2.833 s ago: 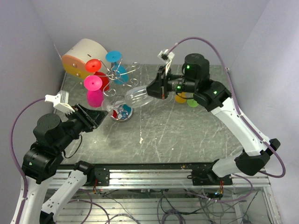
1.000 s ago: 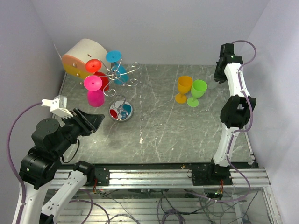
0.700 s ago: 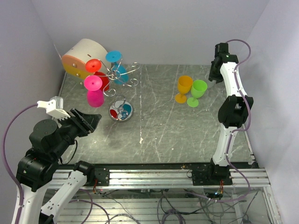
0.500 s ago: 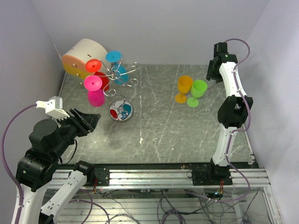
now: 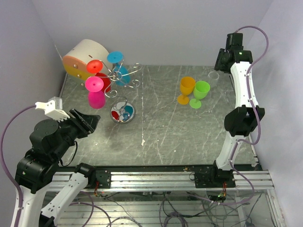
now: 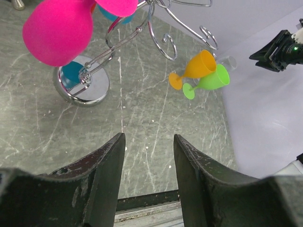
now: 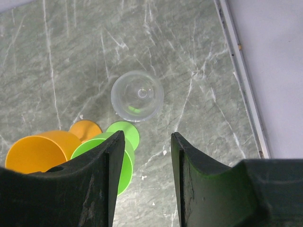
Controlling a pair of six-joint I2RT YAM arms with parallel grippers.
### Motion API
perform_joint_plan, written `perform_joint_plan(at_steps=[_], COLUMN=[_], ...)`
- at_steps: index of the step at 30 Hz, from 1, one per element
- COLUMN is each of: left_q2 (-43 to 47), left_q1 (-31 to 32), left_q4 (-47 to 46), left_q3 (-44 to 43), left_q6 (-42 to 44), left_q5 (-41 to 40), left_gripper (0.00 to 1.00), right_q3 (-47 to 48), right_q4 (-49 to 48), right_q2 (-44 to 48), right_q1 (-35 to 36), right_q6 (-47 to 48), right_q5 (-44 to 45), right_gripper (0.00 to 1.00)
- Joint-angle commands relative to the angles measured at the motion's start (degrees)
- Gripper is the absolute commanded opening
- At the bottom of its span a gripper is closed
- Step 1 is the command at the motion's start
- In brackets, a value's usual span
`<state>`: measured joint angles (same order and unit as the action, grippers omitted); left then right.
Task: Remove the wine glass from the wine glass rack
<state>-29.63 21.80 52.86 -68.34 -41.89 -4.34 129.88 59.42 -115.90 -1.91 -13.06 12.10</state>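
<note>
At the far right, spotted the wine glass [image 7: 137, 96] standing on the table [image 5: 165, 123] straight below the right gripper [image 7: 145, 142], jaws partly open and empty, well away from the rack [image 5: 122, 112].

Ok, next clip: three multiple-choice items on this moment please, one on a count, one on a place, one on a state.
1. How many coloured glasses hang on the wine glass rack? A) one B) three C) five
2. Where is the clear wine glass? A) on the rack B) on the table beside the green glass C) at the table's near edge
3. The right tool is: A) open B) shut on the clear glass C) shut, empty
Key: 1 B, pink glass, red glass and blue glass hang there; 2 B, the right wrist view shows it by the green foot; 3 A, its fingers stand apart above the glass, holding nothing.
</note>
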Motion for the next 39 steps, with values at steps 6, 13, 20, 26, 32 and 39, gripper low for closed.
perform_joint_plan(at_steps=[6, 13, 20, 26, 32, 39], left_q2=[-0.80, -10.93, -24.17, -31.26, -34.77, -39.68], left_q1=[-0.09, -0.01, -0.01, -0.09, -0.20, -17.86], left_q4=[0.91, 0.98, 1.93, 0.37, -6.51, -12.36], left_q3=[-3.52, -9.15, -23.87, -31.40, -33.02, -32.79], left_q6=[-0.67, -0.73, -0.22, -1.98, -2.39, -3.88], left_q5=[-5.05, -7.25, -10.53, -5.95, 0.87, 19.16], left_gripper=[0.56, 0.58, 0.59, 0.59, 0.58, 0.55], right_q3=[-13.69, -36.69, -44.51, -45.29, -46.55, -48.14], right_q4=[-11.21, -29.21, -30.47, -29.00, -29.28, -30.07], right_q2=[17.59, 36.85, 45.24, 48.51, 49.71, 50.61], right_q1=[1.92, 14.22, 20.41, 20.56, 20.57, 20.55], right_q6=[-3.80, -7.96, -9.19, -7.29, -6.11, -5.51], right_q5=[-16.90, -28.72, -27.58, -25.92, -26.41, -27.09], right_gripper=[0.39, 0.34, 0.31, 0.31, 0.30, 0.30])
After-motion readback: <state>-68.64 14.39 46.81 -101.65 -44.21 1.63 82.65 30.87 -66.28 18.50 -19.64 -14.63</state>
